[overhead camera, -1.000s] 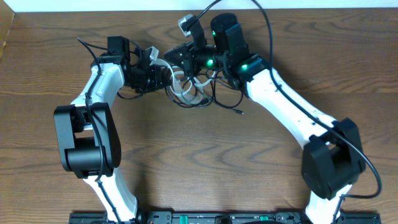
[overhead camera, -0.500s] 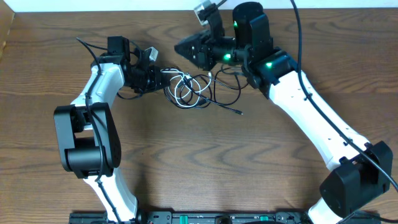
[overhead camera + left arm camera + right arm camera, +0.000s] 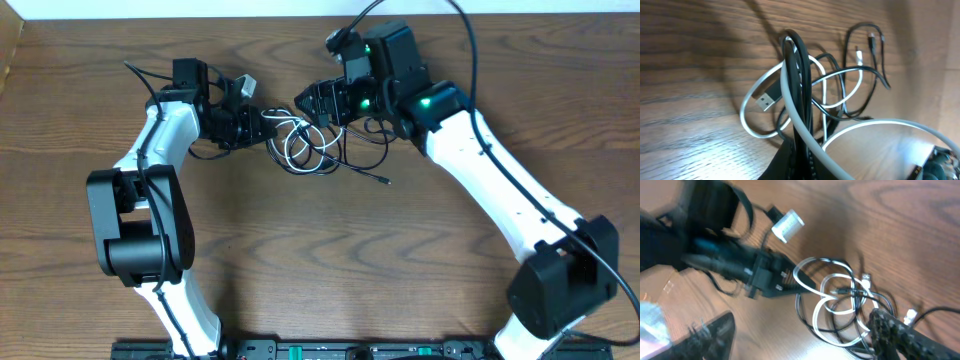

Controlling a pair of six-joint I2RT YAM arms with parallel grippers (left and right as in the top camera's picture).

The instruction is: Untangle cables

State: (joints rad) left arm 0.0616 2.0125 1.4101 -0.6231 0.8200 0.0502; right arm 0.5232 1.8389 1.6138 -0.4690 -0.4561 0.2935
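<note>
Pinching a bunch of loops, left gripper (image 3: 262, 124) was clenched on black cable (image 3: 801, 70) and white cable (image 3: 744, 111) together. Right gripper (image 3: 308, 100) hung just beside the knot, jaws spread, empty. Tangle lay on bench (image 3: 320, 260) between the grippers, loops interlaced. Judged early: nothing separated, all unthreading left. Left arm reached in low from the side; right arm stretched long, wrist angled down.
</note>
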